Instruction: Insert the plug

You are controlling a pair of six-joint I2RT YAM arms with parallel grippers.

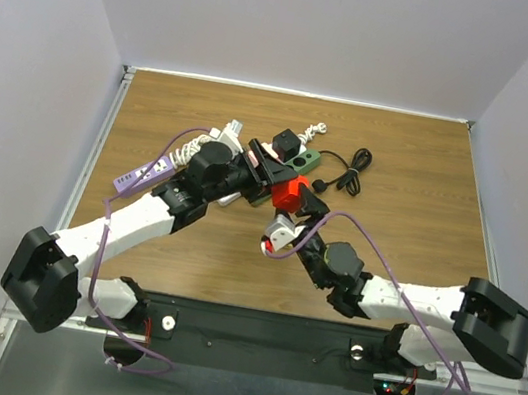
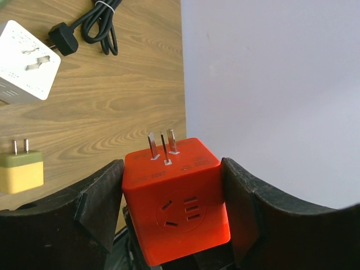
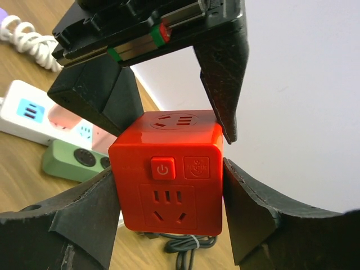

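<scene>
Over the wooden table (image 1: 418, 183) both my arms meet at one spot. The green power strip (image 3: 73, 160), which I judge to be the receptacle, lies on the wood below and to the left of my right pincer (image 3: 169, 188), apart from it. My left pincer (image 2: 174, 185) is clenched on the red cube plug (image 2: 177, 205), with a pad against each side face. My right pincer is clamped on the same two faces lower down, so the cube hangs off the table between all four fingers. I read this as a handover, and to do it well only one grip should let go. I would hold the right firm, ease the left open straight sideways without dragging the cube askew, and back it off before anything travels toward the strip. A cube has no real long axis, so the prongs (image 2: 162, 147) set its line. In the left wrist view they rise from the face on that pincer's upper side, crosswise to its fingers. In the right wrist view they are hidden and the button face is toward the camera, so I judge they point out past my right fingertips, the way a push would go.
</scene>
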